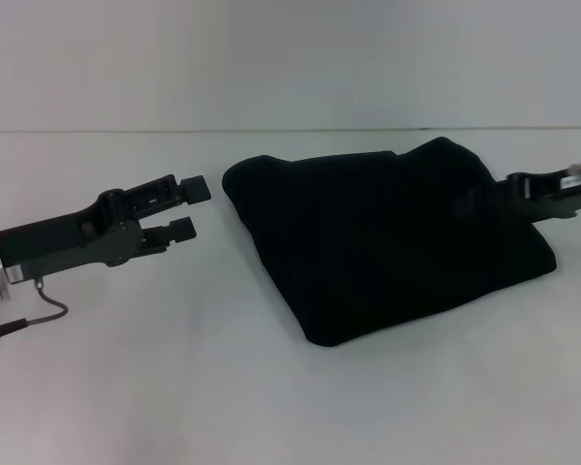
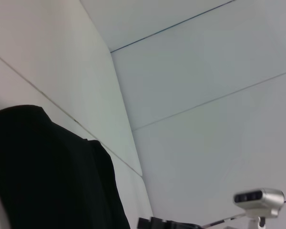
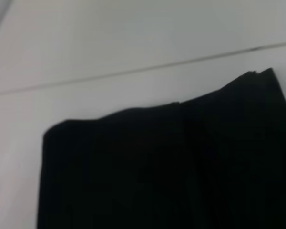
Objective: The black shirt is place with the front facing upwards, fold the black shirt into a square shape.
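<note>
You see the soft black shirt (image 1: 387, 237) folded squarish; left gripper (image 1: 196, 207) beside it, fingers apart; right gripper (image 1: 504, 199) on it, fingers hidden.

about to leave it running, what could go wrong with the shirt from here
The right gripper sits against the right edge of the folded black shirt; pulling away could drag that edge and undo the fold. The left gripper is open just off the shirt's left corner; a move inward could push the bundle askew on the table.
</note>
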